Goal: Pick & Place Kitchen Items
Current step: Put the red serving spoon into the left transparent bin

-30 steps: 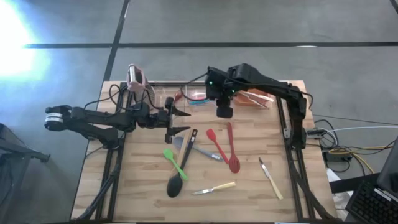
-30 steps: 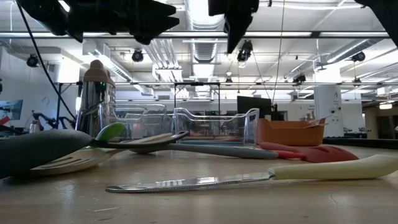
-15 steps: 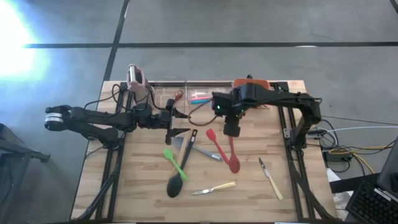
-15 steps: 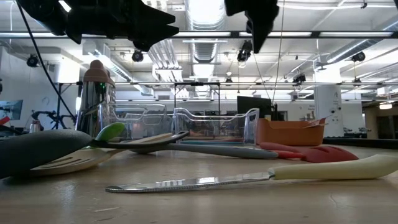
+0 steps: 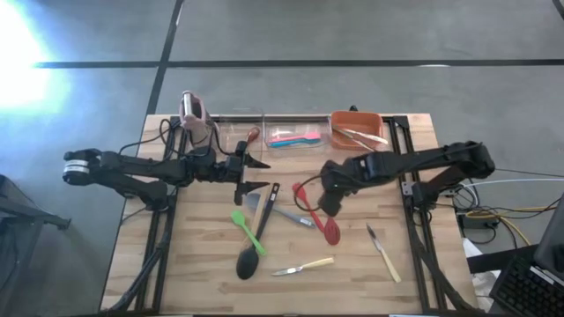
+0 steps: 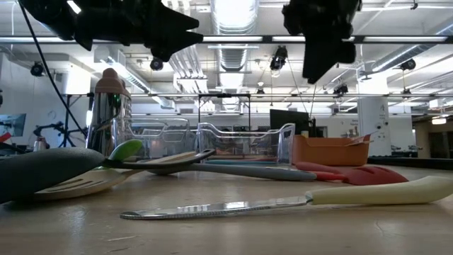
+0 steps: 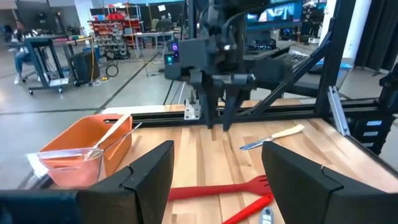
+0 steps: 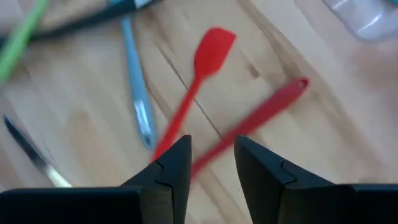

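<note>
Several utensils lie flat on the wooden table [image 5: 414,264]: a red spatula [image 5: 302,198], a red spoon [image 5: 330,231], a green spatula [image 5: 246,226], a black ladle [image 5: 254,254], a wooden spatula [image 5: 251,205], a blue-grey handled tool [image 5: 293,217] and two pale-handled knives [image 5: 304,266] [image 5: 383,252]. My right gripper [image 5: 326,204] hangs open above the red spatula [image 8: 208,56] and the red spoon's handle [image 8: 267,112], touching nothing. My left gripper [image 5: 256,173] is open and empty, held level above the table, near the far end of the black ladle's handle.
A clear bin [image 5: 295,138] holding pink and blue utensils and an orange bin [image 5: 357,129] holding pale utensils stand along the far edge. A pink-topped grater [image 5: 192,110] stands at the far left. Bare table lies along the near edge and at the right.
My right gripper has gone from the bins at the far edge toward the near edge and slightly right, and now stands lower, over the red spatula and spoon. The utensils on the table have not moved.
</note>
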